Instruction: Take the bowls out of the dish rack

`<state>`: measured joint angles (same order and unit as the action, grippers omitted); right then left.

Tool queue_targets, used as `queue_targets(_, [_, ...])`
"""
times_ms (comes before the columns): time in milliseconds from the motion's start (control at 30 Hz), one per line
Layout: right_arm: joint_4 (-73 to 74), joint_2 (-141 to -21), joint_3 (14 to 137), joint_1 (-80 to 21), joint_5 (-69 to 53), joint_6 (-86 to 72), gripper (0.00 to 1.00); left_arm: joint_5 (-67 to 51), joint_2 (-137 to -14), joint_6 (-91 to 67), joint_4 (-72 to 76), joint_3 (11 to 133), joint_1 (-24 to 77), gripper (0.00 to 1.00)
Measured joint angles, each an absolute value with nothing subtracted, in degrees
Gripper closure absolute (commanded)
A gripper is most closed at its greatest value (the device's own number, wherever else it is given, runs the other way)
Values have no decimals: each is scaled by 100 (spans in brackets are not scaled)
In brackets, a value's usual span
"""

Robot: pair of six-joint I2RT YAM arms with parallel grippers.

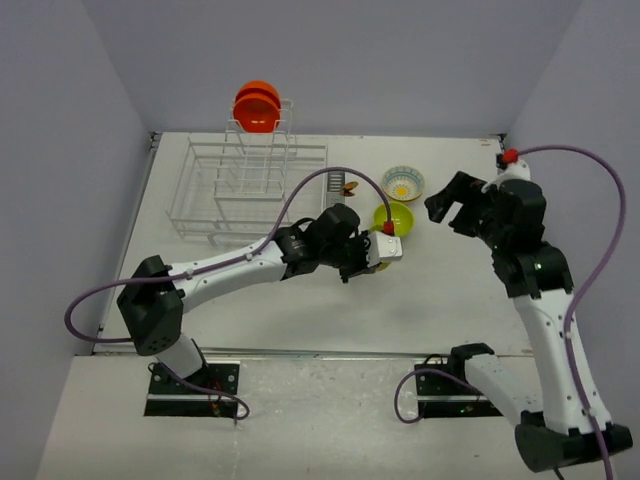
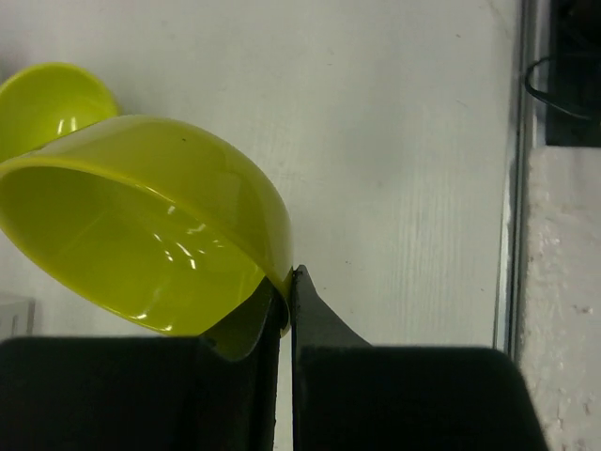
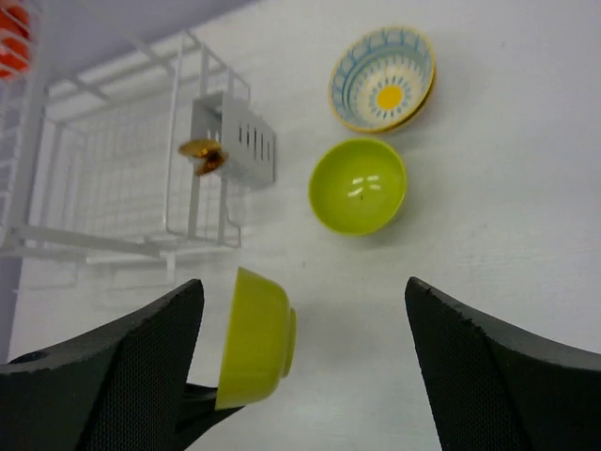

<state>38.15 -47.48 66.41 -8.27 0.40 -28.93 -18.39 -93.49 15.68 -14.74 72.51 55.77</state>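
Note:
My left gripper (image 2: 286,282) is shut on the rim of a lime-green bowl (image 2: 141,240) and holds it tilted on its side above the table; the same bowl shows in the right wrist view (image 3: 255,336). A second lime-green bowl (image 1: 393,217) and a pale flower-pattern bowl (image 1: 403,182) sit upright on the table to the right of the dish rack (image 1: 245,180). Orange bowls (image 1: 257,107) stand in the rack's tall tier. My right gripper (image 1: 455,212) is open and empty, raised to the right of the table bowls.
A grey cutlery basket (image 3: 235,141) with a gold-coloured utensil (image 3: 202,155) hangs on the rack's right end. The table's near metal edge (image 2: 512,188) runs in front of the held bowl. Walls enclose the table at the back and sides.

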Motion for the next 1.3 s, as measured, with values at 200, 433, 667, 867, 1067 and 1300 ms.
queue_targets(200, [4335, -6208, 6554, -1337, -733, -2445, 17, -2521, -9240, 2934, -2412, 7590, 5791, 100])
queue_targets(433, [4611, -6331, 6420, -1774, -910, -2244, 34, -2639, -9467, 3579, -3201, 8313, 5865, 100])
queue_targets(667, [4646, -6608, 6165, -1905, -1009, -2158, 55, -2198, -9821, 3736, -3728, 8659, 6055, 100])
queue_targets(867, [4532, -6766, 6023, -1894, -961, -2097, 88, -1553, -10184, 3776, -4023, 9094, 6337, 100])
queue_targets(1067, [4473, -6895, 5865, -1920, -829, -1852, 100, -1170, -10230, 3826, -4154, 9275, 6486, 90])
queue_targets(1300, [4125, -6895, 5865, -1887, -701, -2287, 100, 10, -10213, 3489, -3688, 9214, 6451, 0])
